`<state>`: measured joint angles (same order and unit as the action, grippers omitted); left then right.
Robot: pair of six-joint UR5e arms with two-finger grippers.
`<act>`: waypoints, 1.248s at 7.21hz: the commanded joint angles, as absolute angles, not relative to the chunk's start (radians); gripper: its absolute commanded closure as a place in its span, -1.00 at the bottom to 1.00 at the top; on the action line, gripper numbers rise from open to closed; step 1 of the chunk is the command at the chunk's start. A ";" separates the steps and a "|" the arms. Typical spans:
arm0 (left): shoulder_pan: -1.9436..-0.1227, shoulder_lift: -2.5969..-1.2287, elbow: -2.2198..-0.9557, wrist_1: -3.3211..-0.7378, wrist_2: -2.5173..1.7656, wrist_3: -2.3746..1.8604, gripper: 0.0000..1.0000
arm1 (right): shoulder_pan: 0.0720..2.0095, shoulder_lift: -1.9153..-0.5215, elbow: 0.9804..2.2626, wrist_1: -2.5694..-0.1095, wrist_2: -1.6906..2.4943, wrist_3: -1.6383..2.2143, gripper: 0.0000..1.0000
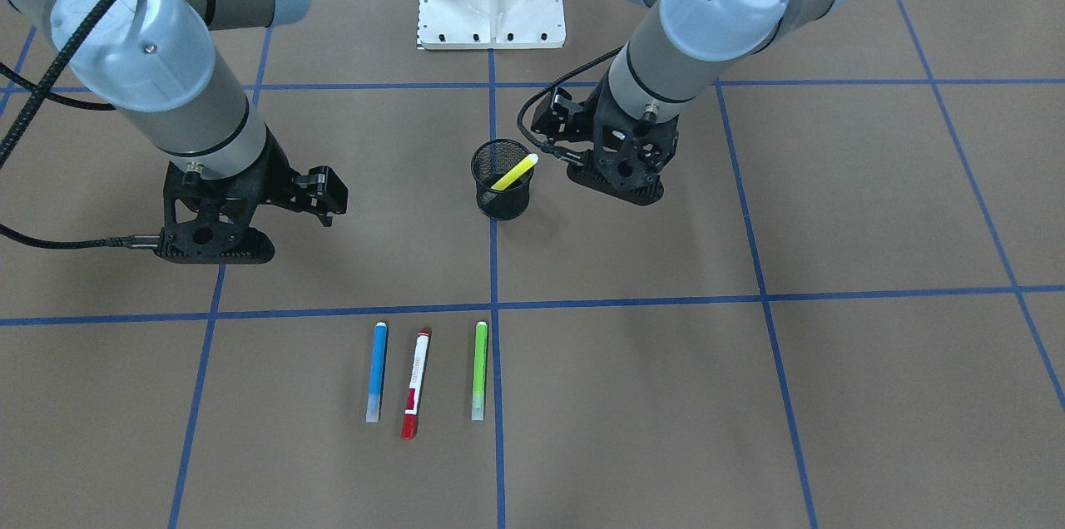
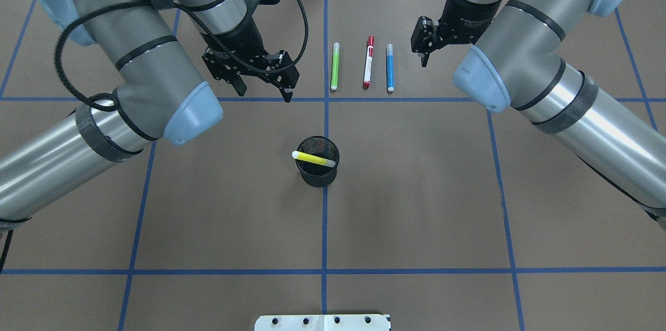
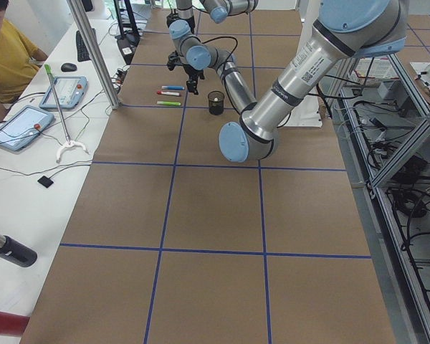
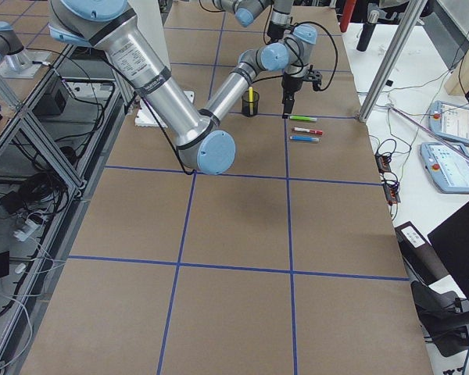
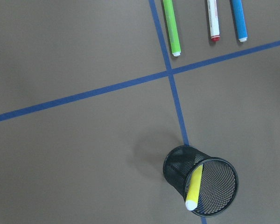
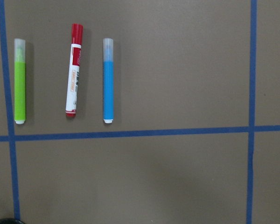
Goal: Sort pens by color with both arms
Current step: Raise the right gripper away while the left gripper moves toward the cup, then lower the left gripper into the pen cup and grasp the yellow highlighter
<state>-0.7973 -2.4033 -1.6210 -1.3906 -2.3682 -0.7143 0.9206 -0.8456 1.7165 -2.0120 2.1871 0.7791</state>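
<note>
- 3 pens lie flat in a close row near the surface's far edge from the robot, about midway along it: the green pen (image 2: 335, 66), the red-capped white pen (image 2: 369, 62) and the blue pen (image 2: 389, 67), parallel and not touching.
- 1 container is present, a black mesh cup (image 2: 317, 177) near the middle of the surface. It holds only the yellow pen (image 2: 314, 158), which leans with its pale end over the rim.
- The left gripper (image 2: 264, 92) hangs beside the green pen with its jaws spread wide and nothing between them.
- The right gripper (image 2: 424, 58) hangs beside the blue pen. It shows edge-on, but its jaws are spread wide, and no pen is seen in it.
- Risk: with the row this tight, fingers closing on 1 pen could knock or roll its neighbour.
- Risk: both arms flank the same short row, so reaching together could bring the 2 grippers into contact.
- Risk: the cup looks light, and a bump on the leaning pen could tip it.
</note>
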 commanded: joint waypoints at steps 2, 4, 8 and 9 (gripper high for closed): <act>-0.726 -2.434 -1.557 -1.368 -2.368 -0.716 -0.44 | 0.936 -0.885 1.770 -2.043 2.194 0.726 -0.99; -0.688 -2.434 -1.523 -1.370 -2.362 -0.716 -0.40 | 0.933 -0.926 1.830 -2.042 2.198 0.721 -0.99; -0.644 -2.444 -1.485 -1.370 -2.353 -0.722 -0.30 | 0.919 -0.928 1.832 -2.042 2.198 0.721 -0.99; -0.643 -2.444 -1.482 -1.373 -2.353 -0.721 -0.27 | 0.917 -0.927 1.832 -2.042 2.197 0.721 -0.99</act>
